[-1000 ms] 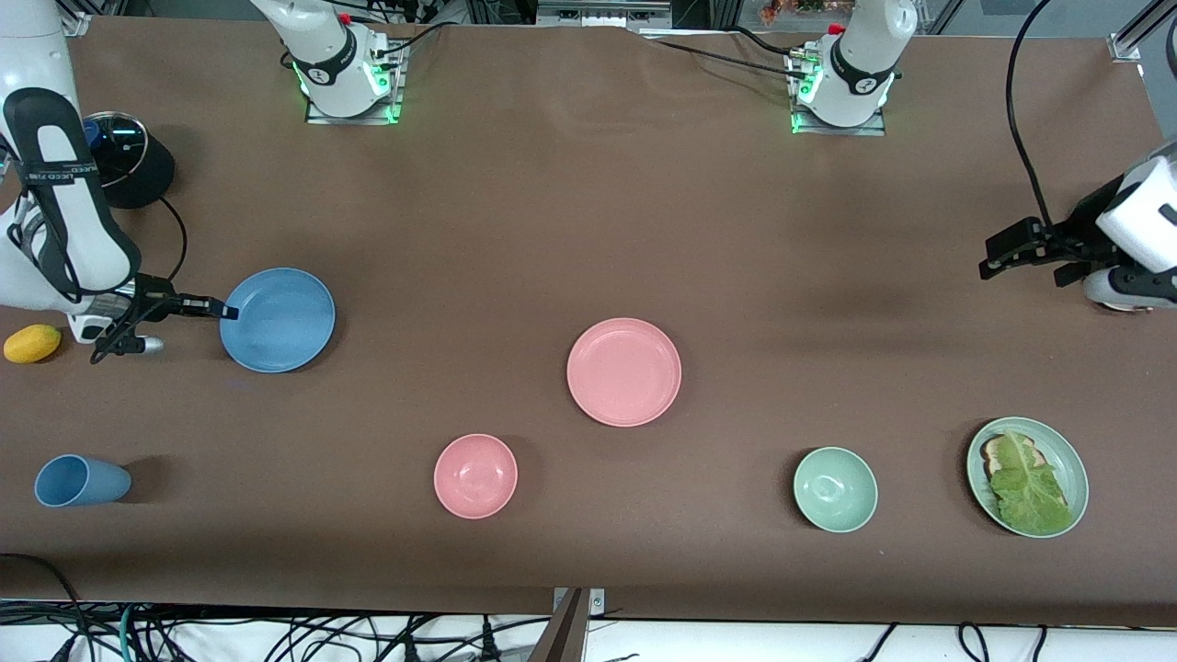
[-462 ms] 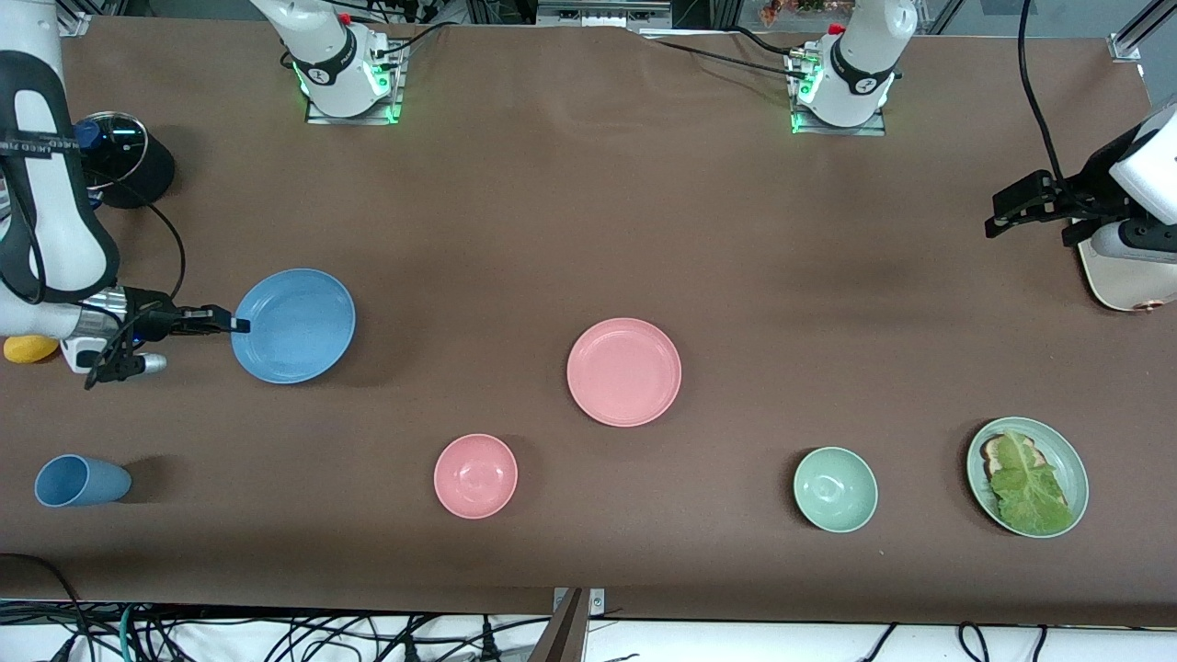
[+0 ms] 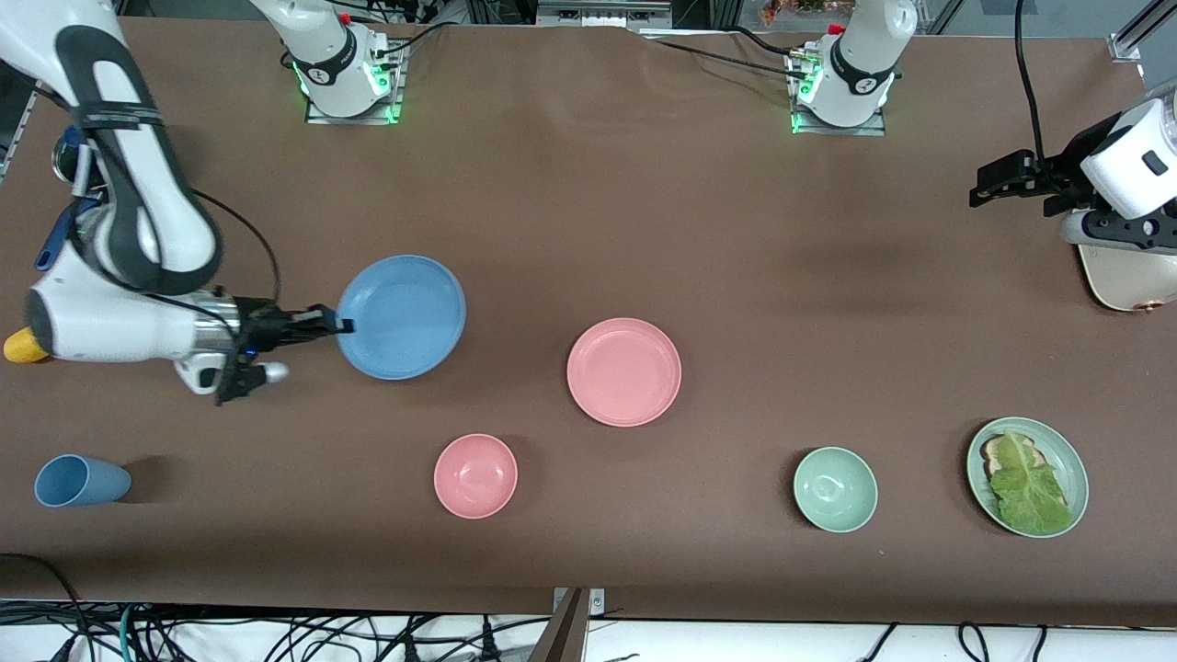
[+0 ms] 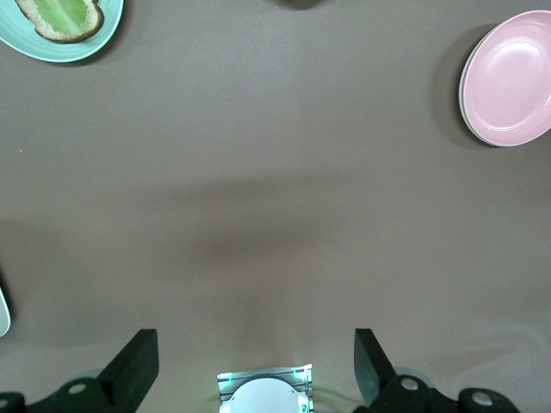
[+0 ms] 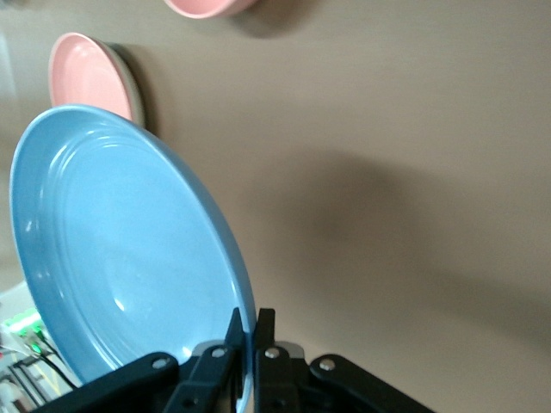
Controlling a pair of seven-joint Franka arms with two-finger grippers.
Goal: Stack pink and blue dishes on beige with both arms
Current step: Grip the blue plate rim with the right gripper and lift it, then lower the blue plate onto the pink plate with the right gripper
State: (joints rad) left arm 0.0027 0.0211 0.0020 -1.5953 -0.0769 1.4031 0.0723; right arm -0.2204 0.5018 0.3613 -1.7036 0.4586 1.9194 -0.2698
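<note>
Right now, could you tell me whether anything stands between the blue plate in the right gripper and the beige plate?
The pink plate lies roughly between the held blue plate and the beige plate, which the left gripper partly covers. The right gripper carries its plate clear of the table.

The whole table [image 3: 588, 230] is being viewed from high across it, facing the arm bases. Bare tabletop is being viewed from above by the left wrist camera, the blue plate [image 5: 129, 249] closely by the right. The pink plate [image 4: 510, 79] is being shared by all three.
</note>
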